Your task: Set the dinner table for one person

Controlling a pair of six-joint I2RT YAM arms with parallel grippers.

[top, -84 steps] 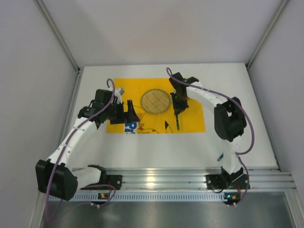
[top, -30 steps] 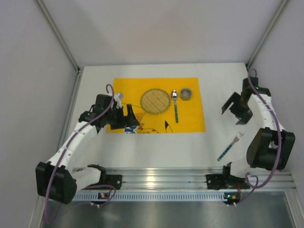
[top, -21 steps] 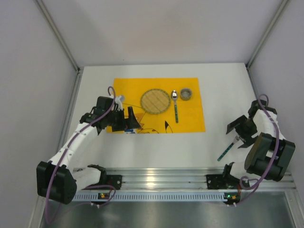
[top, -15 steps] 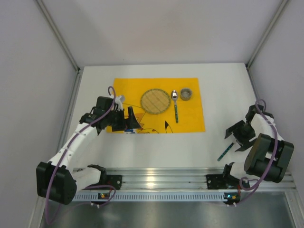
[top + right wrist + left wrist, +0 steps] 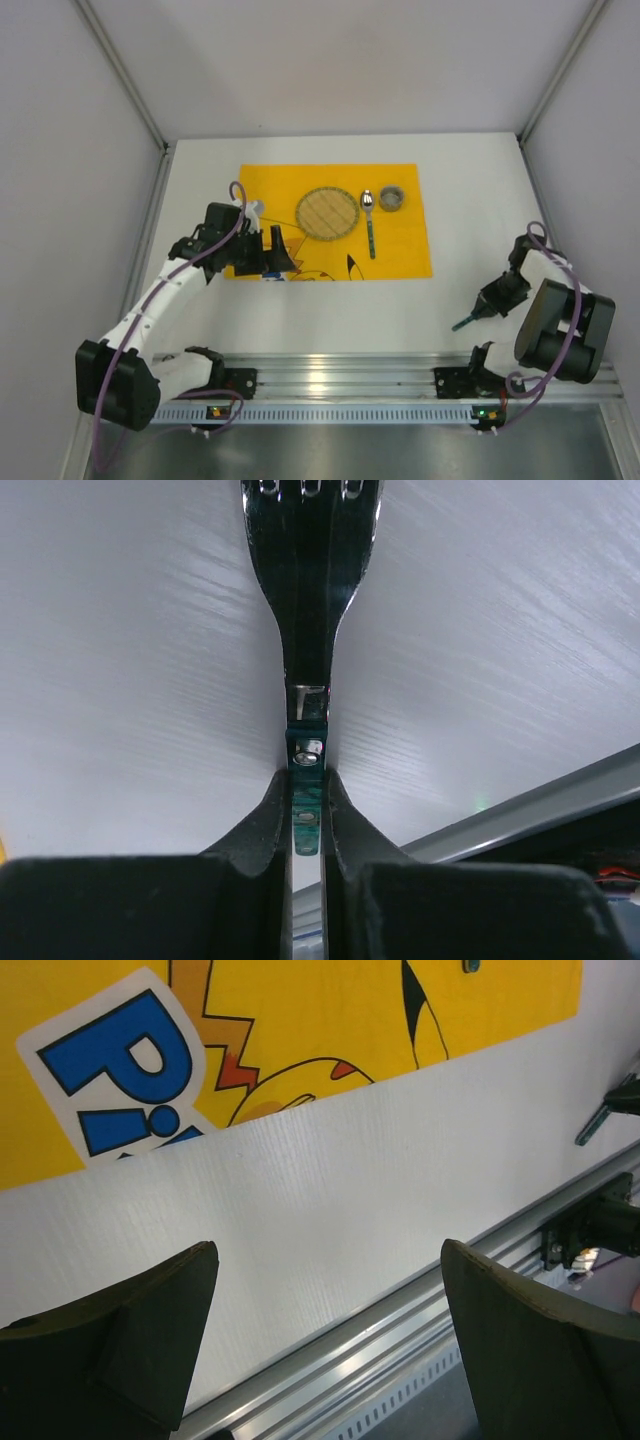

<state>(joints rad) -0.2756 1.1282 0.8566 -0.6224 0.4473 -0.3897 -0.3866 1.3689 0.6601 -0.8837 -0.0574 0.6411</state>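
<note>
The white dinner table point(image 5: 330, 310) carries a yellow cartoon mat point(image 5: 400, 250). On the mat lie a round woven plate point(image 5: 328, 211), a teal-handled spoon point(image 5: 370, 232) and a small grey cup point(image 5: 392, 198). A teal-handled fork point(image 5: 465, 322) lies on the bare table at the near right. My right gripper point(image 5: 493, 300) is down on it. In the right wrist view its fingers point(image 5: 270, 820) are shut on the fork's handle point(image 5: 306, 780), with the metal neck and tines point(image 5: 310, 580) ahead. My left gripper point(image 5: 275, 252) hovers open and empty over the mat's near left edge point(image 5: 300, 1020).
A ribbed aluminium rail point(image 5: 400, 375) runs along the near edge, with both arm bases bolted on it. It also shows in the left wrist view point(image 5: 400, 1360). Grey walls enclose the table on the left, right and far sides.
My right arm left the spoon on the mat, swung to the near right, came down over the fork and shut on its handle. The left arm has hardly moved.
</note>
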